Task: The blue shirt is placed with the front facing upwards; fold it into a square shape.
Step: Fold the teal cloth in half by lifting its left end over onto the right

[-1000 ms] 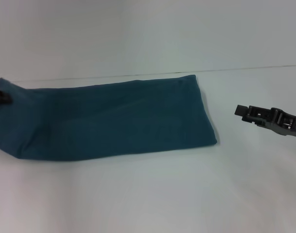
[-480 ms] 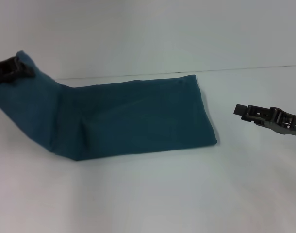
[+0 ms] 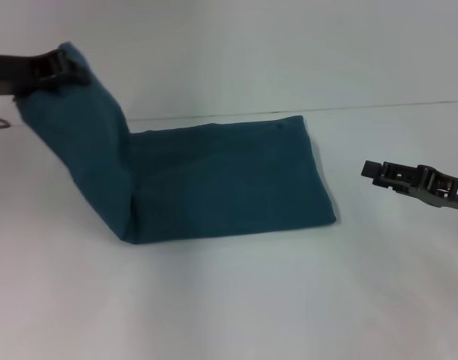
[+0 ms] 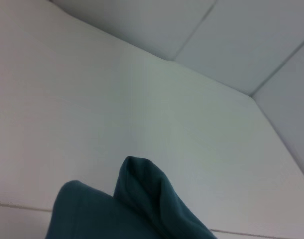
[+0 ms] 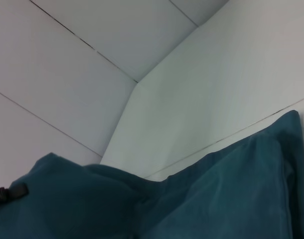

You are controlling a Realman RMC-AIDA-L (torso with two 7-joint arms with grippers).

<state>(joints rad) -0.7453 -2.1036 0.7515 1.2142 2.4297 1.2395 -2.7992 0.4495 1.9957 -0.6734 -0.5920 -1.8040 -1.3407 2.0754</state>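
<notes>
Both arms read as dark, near-black hardware. The right gripper [image 3: 373, 172] is a blocky piece with a squared tip, chunky linked segments behind it, and a small white label with dark print near the frame edge. The left gripper [image 3: 62, 66] is a long flat black bar ending in a thicker, rounded clamp head.
</notes>
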